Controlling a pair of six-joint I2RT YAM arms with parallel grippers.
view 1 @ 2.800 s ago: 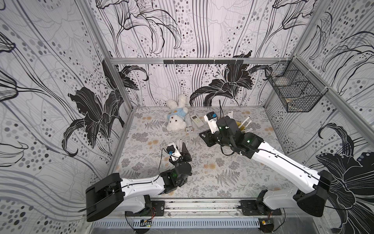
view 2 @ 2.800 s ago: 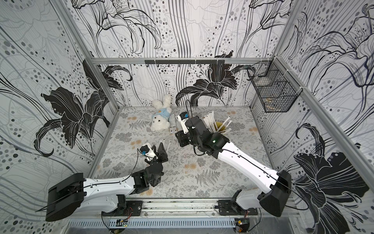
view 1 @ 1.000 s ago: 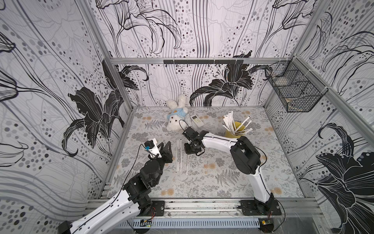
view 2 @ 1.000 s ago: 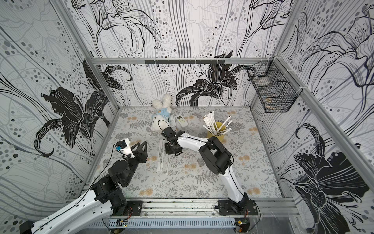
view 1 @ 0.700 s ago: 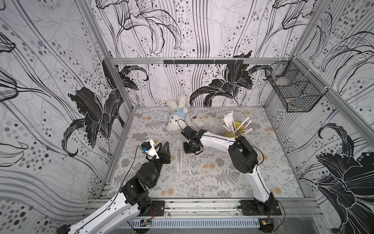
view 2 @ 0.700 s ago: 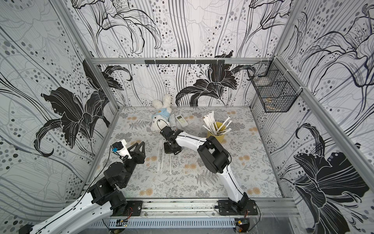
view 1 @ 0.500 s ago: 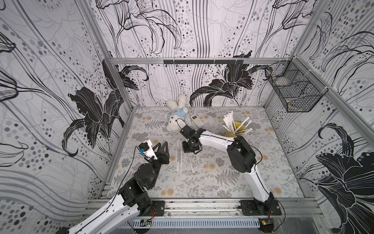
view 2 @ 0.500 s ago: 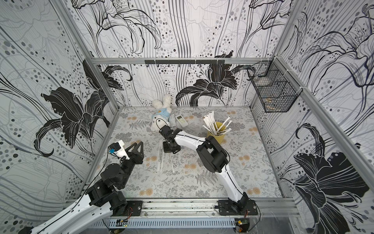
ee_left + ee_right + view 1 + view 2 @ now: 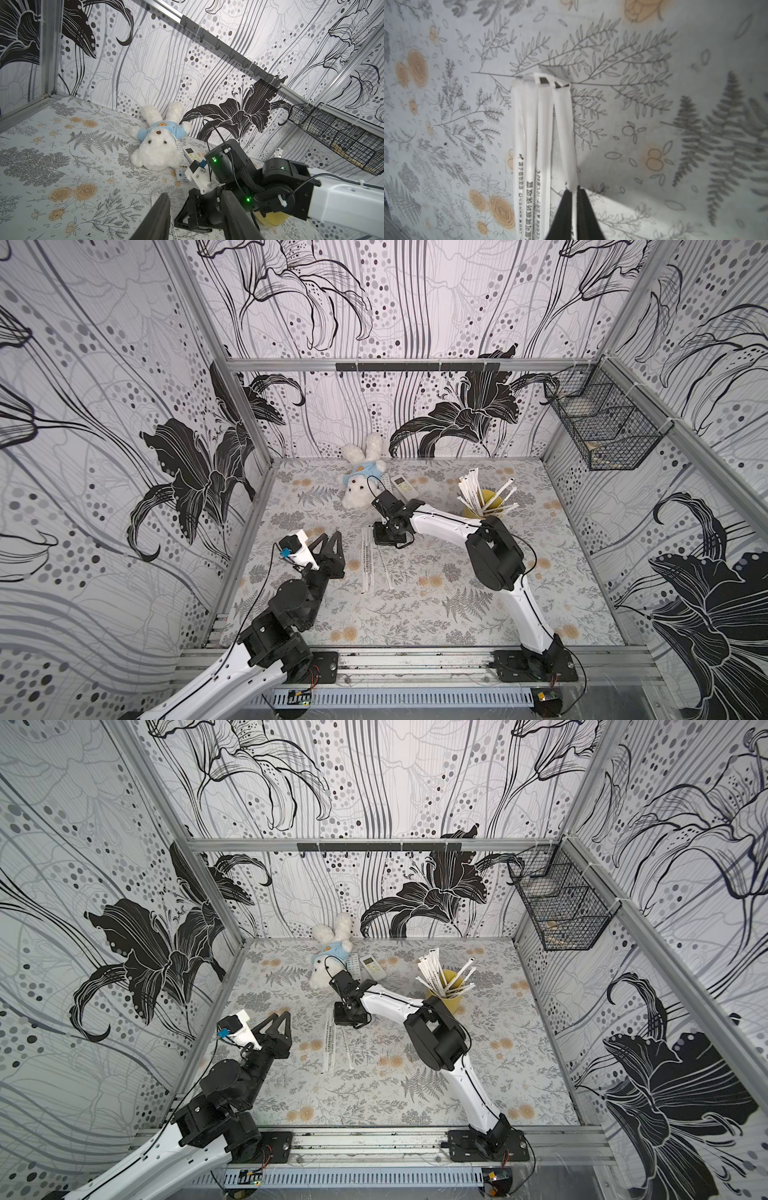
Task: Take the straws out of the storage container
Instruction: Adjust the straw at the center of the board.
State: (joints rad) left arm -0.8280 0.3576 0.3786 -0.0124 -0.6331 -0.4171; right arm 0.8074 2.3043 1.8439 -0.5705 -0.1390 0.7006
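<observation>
The storage container, a yellow cup (image 9: pixel 487 509) (image 9: pixel 452 1001), stands at the back right with several straws (image 9: pixel 471 492) (image 9: pixel 432 971) fanning out of it. A few more straws (image 9: pixel 366 559) (image 9: pixel 329 1044) (image 9: pixel 527 135) lie side by side on the mat. My right gripper (image 9: pixel 384 538) (image 9: pixel 347 1019) (image 9: pixel 574 190) is down at their far ends, its jaws nearly together on one straw (image 9: pixel 564 133) of that row. Just left of the row, my left gripper (image 9: pixel 330 540) (image 9: pixel 277 1022) (image 9: pixel 196 197) hovers open, holding nothing.
A white plush bear (image 9: pixel 360 483) (image 9: pixel 158 143) lies at the back wall with a white remote (image 9: pixel 405 485) (image 9: pixel 372 966) beside it. A black wire basket (image 9: pixel 602 431) hangs on the right wall. The right arm's elbow (image 9: pixel 494 558) rises over the mat's middle.
The right gripper came from the cup to the mat, where straws now lie, then edged left. The left arm rose and drew back to the left, still open.
</observation>
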